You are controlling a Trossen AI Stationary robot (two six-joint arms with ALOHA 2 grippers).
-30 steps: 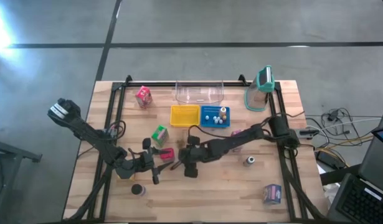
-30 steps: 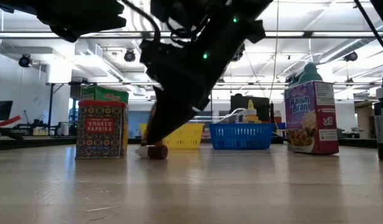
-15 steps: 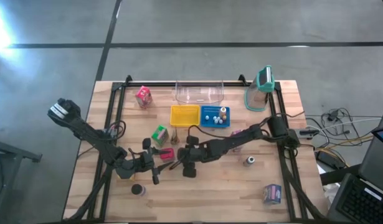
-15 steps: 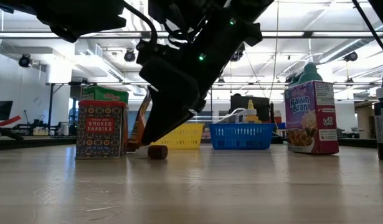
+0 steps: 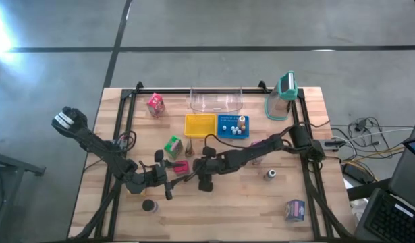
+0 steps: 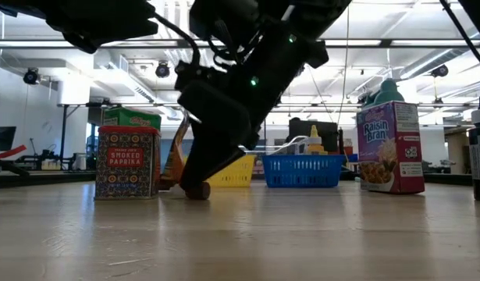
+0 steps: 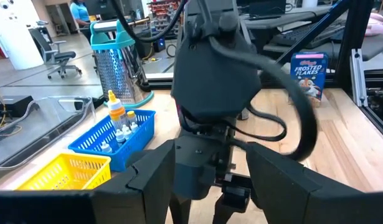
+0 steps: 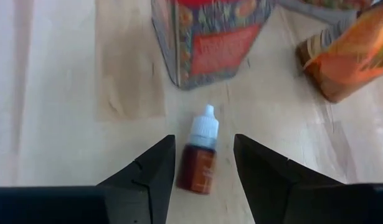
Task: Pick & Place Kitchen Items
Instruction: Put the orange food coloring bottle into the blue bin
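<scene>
A small brown bottle (image 8: 199, 163) with a white cap lies on its side on the table, also seen in the low view (image 6: 197, 190). My right gripper (image 8: 203, 168) stands open over it, slanting down, one finger on either side of the bottle's body without plainly touching it. Just beyond the bottle stand a red paprika tin (image 8: 210, 37) and an orange packet (image 8: 353, 56). My left gripper (image 7: 210, 199) hangs open and holds nothing, just left of the right gripper (image 5: 194, 177) and pointing at it. A green carton (image 5: 172, 146) stands behind the tin.
At the back stand a yellow basket (image 5: 200, 125), a blue basket (image 5: 233, 126) with small bottles, a clear tub (image 5: 216, 100), a teal-lidded jug (image 5: 281, 96) and a pink carton (image 5: 155, 104). A dark disc (image 5: 149, 205), a small piece (image 5: 269, 175) and a purple carton (image 5: 295, 210) lie nearer.
</scene>
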